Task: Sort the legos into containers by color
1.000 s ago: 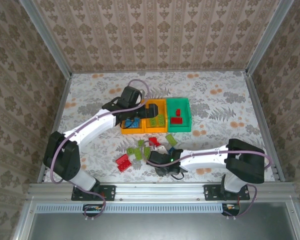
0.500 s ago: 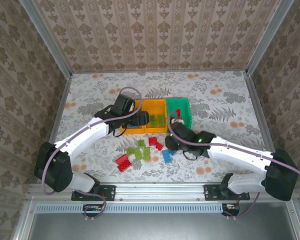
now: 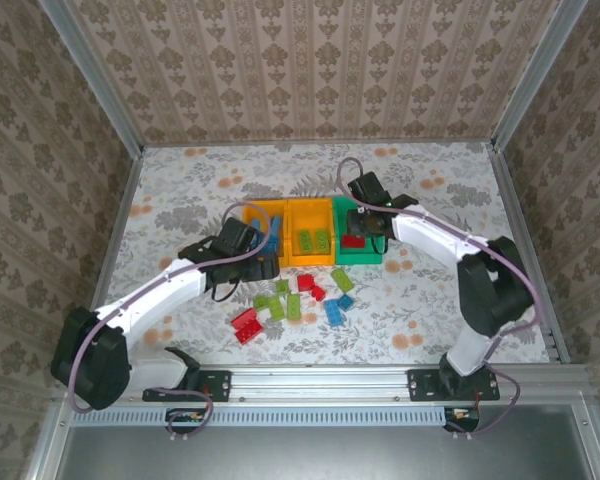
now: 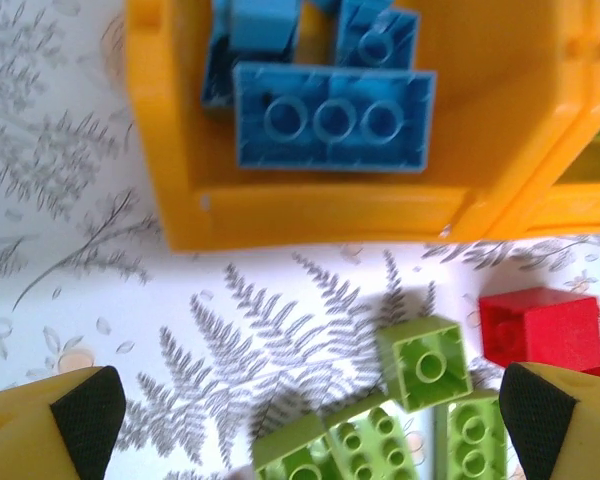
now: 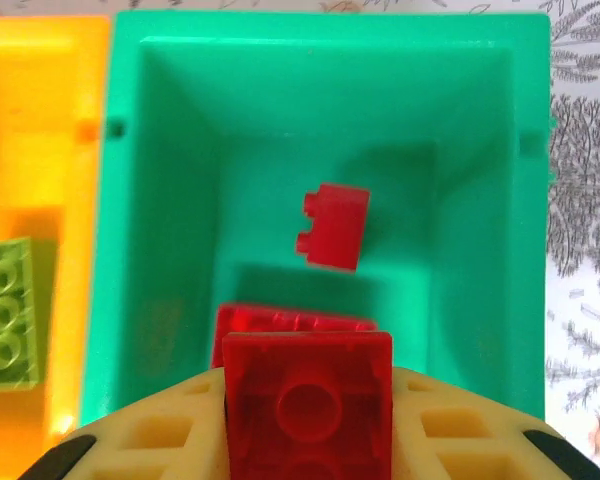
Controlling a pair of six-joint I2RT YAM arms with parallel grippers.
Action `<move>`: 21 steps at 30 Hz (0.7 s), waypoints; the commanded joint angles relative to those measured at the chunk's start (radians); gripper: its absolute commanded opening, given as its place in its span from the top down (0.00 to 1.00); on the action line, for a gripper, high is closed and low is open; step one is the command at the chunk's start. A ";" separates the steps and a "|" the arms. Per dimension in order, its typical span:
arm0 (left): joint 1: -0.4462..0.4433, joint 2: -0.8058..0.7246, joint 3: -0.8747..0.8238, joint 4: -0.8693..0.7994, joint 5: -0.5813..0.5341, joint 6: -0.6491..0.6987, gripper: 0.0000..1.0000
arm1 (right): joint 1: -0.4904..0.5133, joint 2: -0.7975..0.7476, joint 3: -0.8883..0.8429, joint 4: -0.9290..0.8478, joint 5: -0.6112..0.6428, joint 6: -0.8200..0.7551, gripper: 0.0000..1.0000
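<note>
Over the green rectangular plastic bin (image 5: 180, 150), the rightmost of three in a row, the right gripper (image 5: 307, 425) had its fingers clamped on a red studded plastic brick (image 5: 307, 395). Inside this bin lay a small red brick (image 5: 332, 225) and a wider red brick (image 5: 280, 322), the second just under the held one. The middle orange plastic bin (image 3: 310, 212) contained lime green bricks (image 3: 315, 240). The left orange plastic bin (image 4: 310, 215) contained blue bricks, among them a long blue brick (image 4: 330, 120) showing three studs. Just near of this bin, the left gripper (image 4: 305, 430) hung above the floral-patterned table (image 4: 80, 250) with its fingers wide apart, holding nothing. Under it were a square lime green brick (image 4: 425, 362) and a loose red brick (image 4: 540, 325). On the table near the bins also lay two loose blue bricks (image 3: 340, 306).
</note>
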 commanded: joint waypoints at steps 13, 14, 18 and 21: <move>-0.052 -0.149 -0.165 -0.174 -0.047 -0.173 0.00 | -0.001 0.142 0.104 -0.023 -0.020 -0.039 0.42; -0.060 -0.151 -0.169 -0.180 -0.044 -0.177 0.00 | -0.001 0.137 0.104 -0.022 -0.022 -0.036 0.41; -0.090 -0.155 -0.196 -0.209 -0.033 -0.234 0.00 | -0.001 0.115 0.099 -0.020 -0.022 -0.034 0.32; -0.106 -0.170 -0.234 -0.177 -0.006 -0.284 0.00 | -0.001 0.103 0.091 -0.014 -0.028 -0.030 0.28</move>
